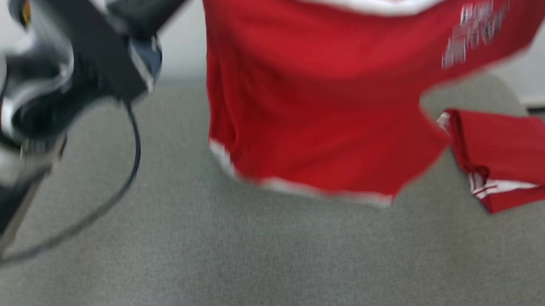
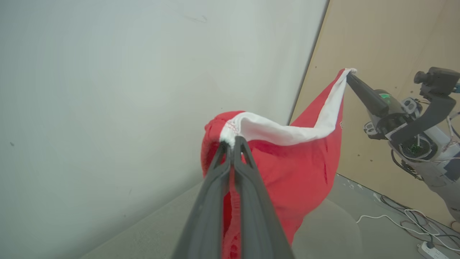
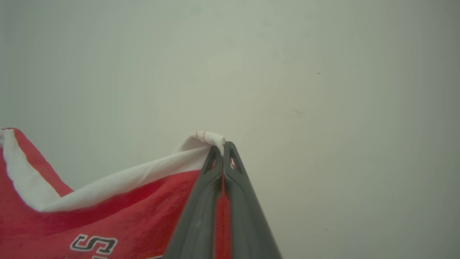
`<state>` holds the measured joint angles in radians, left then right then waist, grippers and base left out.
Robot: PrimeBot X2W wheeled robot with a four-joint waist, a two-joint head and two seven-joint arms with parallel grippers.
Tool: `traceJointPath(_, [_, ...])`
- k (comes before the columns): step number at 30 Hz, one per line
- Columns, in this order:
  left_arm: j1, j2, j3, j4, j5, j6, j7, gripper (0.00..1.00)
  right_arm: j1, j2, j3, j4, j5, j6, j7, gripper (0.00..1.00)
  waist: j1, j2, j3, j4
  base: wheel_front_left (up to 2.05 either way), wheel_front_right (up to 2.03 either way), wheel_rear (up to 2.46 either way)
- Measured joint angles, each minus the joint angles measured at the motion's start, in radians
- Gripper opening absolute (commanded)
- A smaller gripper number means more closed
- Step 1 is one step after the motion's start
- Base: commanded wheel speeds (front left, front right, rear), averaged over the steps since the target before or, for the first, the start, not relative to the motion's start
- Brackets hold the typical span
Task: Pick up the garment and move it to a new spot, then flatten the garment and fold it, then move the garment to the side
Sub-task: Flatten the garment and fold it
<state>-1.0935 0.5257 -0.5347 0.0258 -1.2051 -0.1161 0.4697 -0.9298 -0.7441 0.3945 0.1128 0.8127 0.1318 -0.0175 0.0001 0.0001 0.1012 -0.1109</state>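
Aloft: left claw [image 2: 233, 142], right claw [image 3: 223, 144] each clamped on white band [image 2: 287, 131] of red garment [image 1: 319, 105], hanging above grey surface [image 1: 251, 252].

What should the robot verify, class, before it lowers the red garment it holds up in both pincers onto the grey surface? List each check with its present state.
1. Grip of left pincer on the white band of the red garment: ok, shut on it.
2. Grip of right pincer on the same band: ok, shut on it.
3. Band taut between the pincers: not ok, it sags.
4. Lower hem clear of the grey surface: cannot tell, the head view is blurred.
5. The folded red garment out of the drop zone: ok, it lies off to the right.
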Motion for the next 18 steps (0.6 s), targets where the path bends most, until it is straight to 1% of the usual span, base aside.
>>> traceJointPath(2, [-0.097, -0.035, -0.011, 0.088, 0.050, -0.007, -0.024, 0.00, -0.124, 0.057, 0.017, 0.087, -0.027, 0.000, -0.001, 0.00, 0.0002, 0.0002, 0.047, 0.000, 0.00, 0.00, 0.00])
traceJointPath(5, [-0.264, -0.072, -0.035, 0.213, 0.163, -0.009, -0.113, 0.00, -0.313, 0.143, 0.028, 0.217, -0.098, 0.000, -0.051, 0.00, 0.0003, 0.0002, 0.127, -0.002, 0.00, 0.00, 0.00])
traceJointPath(6, [-0.325, -0.080, -0.041, 0.250, 0.218, -0.012, -0.169, 0.00, -0.375, 0.170, 0.023, 0.259, -0.125, 0.000, -0.087, 0.00, 0.0003, 0.0002, 0.156, -0.003, 0.00, 0.00, 0.00])
traceJointPath(9, [-0.486, -0.099, -0.070, 0.351, 0.337, -0.013, -0.357, 0.00, -0.536, 0.235, 0.014, 0.377, -0.231, 0.000, -0.200, 0.00, 0.0004, 0.0002, 0.244, -0.007, 0.00, 0.00, 0.00])
traceJointPath(12, [-0.587, -0.109, -0.130, 0.426, 0.404, -0.015, -0.520, 0.00, -0.637, 0.294, -0.012, 0.462, -0.302, 0.000, -0.239, 0.00, 0.0005, 0.0003, 0.333, -0.013, 0.00, 0.00, 0.00])
traceJointPath(14, [-0.622, -0.110, -0.185, 0.464, 0.401, -0.015, -0.586, 0.00, -0.667, 0.327, -0.026, 0.492, -0.330, 0.000, -0.243, 0.00, 0.0005, 0.0003, 0.392, -0.016, 0.00, 0.00, 0.00])
traceJointPath(18, [-0.633, -0.088, -0.317, 0.507, 0.384, -0.015, -0.677, 0.00, -0.663, 0.373, -0.051, 0.476, -0.370, 0.000, -0.244, 0.00, 0.0005, 0.0004, 0.501, -0.022, 0.00, 0.00, 0.00])
